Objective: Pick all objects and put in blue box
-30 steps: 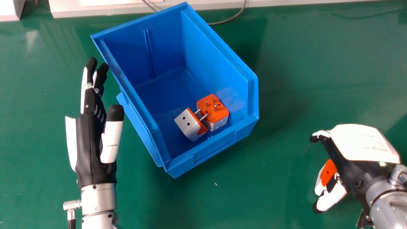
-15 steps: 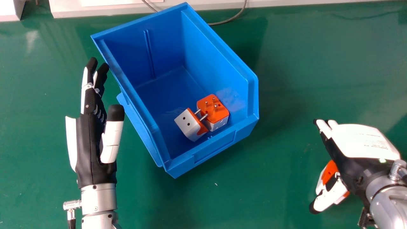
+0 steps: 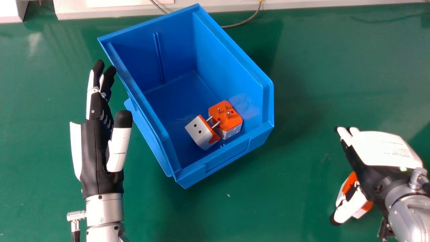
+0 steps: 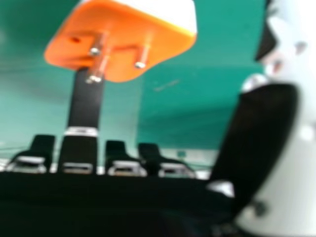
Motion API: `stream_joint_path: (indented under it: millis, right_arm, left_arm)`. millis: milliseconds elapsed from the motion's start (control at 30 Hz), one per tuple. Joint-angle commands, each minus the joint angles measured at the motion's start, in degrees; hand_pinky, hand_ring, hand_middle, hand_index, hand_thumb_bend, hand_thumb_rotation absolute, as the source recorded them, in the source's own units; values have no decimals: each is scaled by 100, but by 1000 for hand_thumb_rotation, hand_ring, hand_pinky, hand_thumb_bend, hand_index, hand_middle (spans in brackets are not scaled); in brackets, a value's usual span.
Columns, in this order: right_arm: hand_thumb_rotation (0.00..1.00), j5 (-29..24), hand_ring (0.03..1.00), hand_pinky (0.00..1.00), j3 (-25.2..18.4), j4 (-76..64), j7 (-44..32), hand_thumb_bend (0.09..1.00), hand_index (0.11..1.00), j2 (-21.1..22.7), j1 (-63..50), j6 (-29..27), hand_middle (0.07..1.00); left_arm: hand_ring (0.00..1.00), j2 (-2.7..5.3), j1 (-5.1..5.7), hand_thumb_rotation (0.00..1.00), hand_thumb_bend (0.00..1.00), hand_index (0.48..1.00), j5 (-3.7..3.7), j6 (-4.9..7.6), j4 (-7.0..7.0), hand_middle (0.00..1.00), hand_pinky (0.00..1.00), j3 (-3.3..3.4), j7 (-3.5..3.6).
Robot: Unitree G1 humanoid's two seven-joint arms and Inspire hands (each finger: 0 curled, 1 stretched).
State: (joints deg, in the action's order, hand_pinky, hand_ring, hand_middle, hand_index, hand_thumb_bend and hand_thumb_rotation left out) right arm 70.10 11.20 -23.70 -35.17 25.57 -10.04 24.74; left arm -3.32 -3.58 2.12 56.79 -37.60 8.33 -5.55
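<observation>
Got left hand (image 3: 97, 144) at 9 o'clock in head view, fingers straight, thumb apart. Check just right of it for blue box (image 3: 221, 159), with two plug adapters (image 3: 201, 132) inside toward 5 o'clock. Then see right hand (image 3: 383, 148) at 4 o'clock, pretty open, thumb well off third adapter (image 4: 128, 29) below palm. Can't tell about finger contact.

Box (image 3: 235, 67) is plain blue; 2 adapters (image 3: 200, 132) at its 5 o'clock are orange and white, pins (image 3: 215, 124) silver. Table (image 3: 319, 67) is green. Left hand (image 3: 95, 154), 9 o'clock, and right hand (image 3: 381, 148), 4 o'clock: black and white. Adapter by right hand (image 4: 123, 39): orange and white. Cable (image 3: 240, 23), 12 o'clock: grey.
</observation>
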Motion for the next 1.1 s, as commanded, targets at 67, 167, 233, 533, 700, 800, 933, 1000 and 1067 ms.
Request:
stream_joint_path:
  millis: [67, 167, 233, 533, 700, 800, 933, 1000, 1067]
  right_arm:
    - [137, -44, 1000, 918, 35, 165, -230, 1000, 967, 3, -353, 108, 1000]
    - [131, -56, 1000, 881, 45, 170, -284, 1000, 961, 3, -370, 140, 1000]
    - [129, -64, 1000, 875, 55, 154, -358, 997, 962, -17, -376, 173, 1000]
    - [142, 32, 1000, 851, 83, 11, -514, 996, 971, -67, -419, 203, 1000]
    - [143, -28, 1000, 846, 45, -92, -540, 994, 972, -65, -481, 210, 1000]
    - [165, -10, 1000, 826, 25, -144, -434, 993, 975, -47, -528, 164, 1000]
    - [174, -29, 1000, 813, -34, -169, -445, 985, 977, -78, -504, 222, 1000]
    - [174, -40, 1000, 813, -53, -159, -396, 985, 977, -77, -501, 211, 1000]
    - [164, -34, 1000, 800, -58, -141, -346, 983, 979, -92, -488, 212, 1000]
  left_arm:
    - [950, 0, -15, 918, 962, 950, -18, 38, 128, 931, 984, -3, 14]
    - [948, -6, -20, 915, 954, 948, 2, 26, 130, 927, 978, 0, 4]
    - [948, -3, -17, 917, 953, 948, -3, 8, 149, 927, 977, -1, 4]
    - [947, -15, -20, 922, 961, 947, 26, -18, 163, 928, 977, 1, -4]
    - [947, -5, -8, 921, 962, 947, -22, -48, 215, 928, 976, -17, 38]
    - [947, -7, -13, 920, 958, 948, -9, -57, 215, 928, 976, -13, 36]
    - [948, -6, 4, 923, 958, 948, 15, -86, 249, 929, 978, -12, 25]
    - [948, 2, 22, 923, 958, 948, -18, -120, 282, 929, 978, -13, 39]
    - [949, 2, 30, 923, 962, 948, -21, -120, 295, 929, 980, -9, 39]
